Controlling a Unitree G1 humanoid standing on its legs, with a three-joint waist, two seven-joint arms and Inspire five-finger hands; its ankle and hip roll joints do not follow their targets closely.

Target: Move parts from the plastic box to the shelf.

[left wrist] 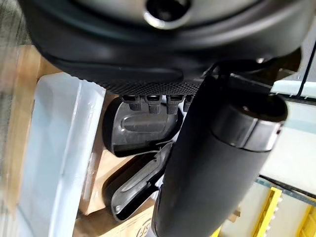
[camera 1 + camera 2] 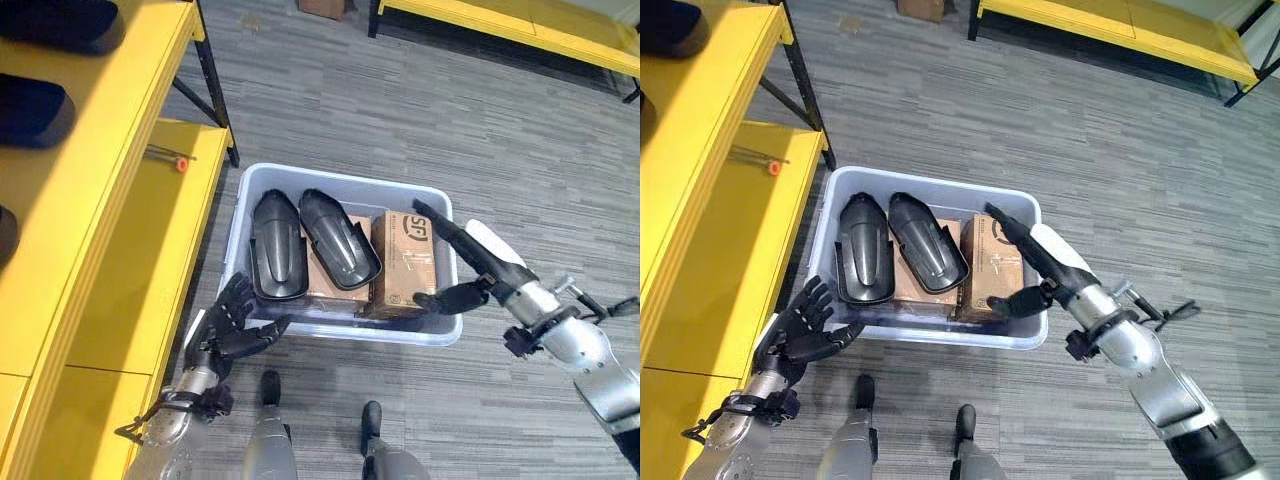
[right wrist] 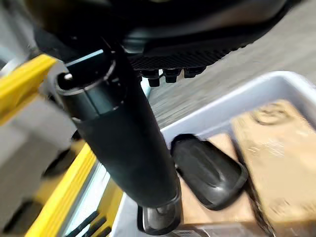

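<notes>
A pale plastic box (image 2: 250, 185) stands on the floor beside the yellow shelf (image 2: 120, 230). Inside it lie two black moulded parts (image 2: 278, 245) (image 2: 340, 240) side by side on cardboard, with an upright cardboard box (image 2: 403, 262) to their right. My left hand (image 2: 232, 315) hovers at the box's near left corner, fingers spread and holding nothing. My right hand (image 2: 465, 262) reaches over the box's right rim, fingers straight above the cardboard box, thumb (image 2: 450, 298) below at the near rim. In the left wrist view the black parts (image 1: 143, 128) lie just past the fingertips.
On the shelf's lower level lie thin rods with an orange tip (image 2: 180, 164). Dark parts (image 2: 35, 108) rest on the upper level at the left. Another yellow bench (image 2: 520, 25) stands at the far right. Grey carpet surrounds the box.
</notes>
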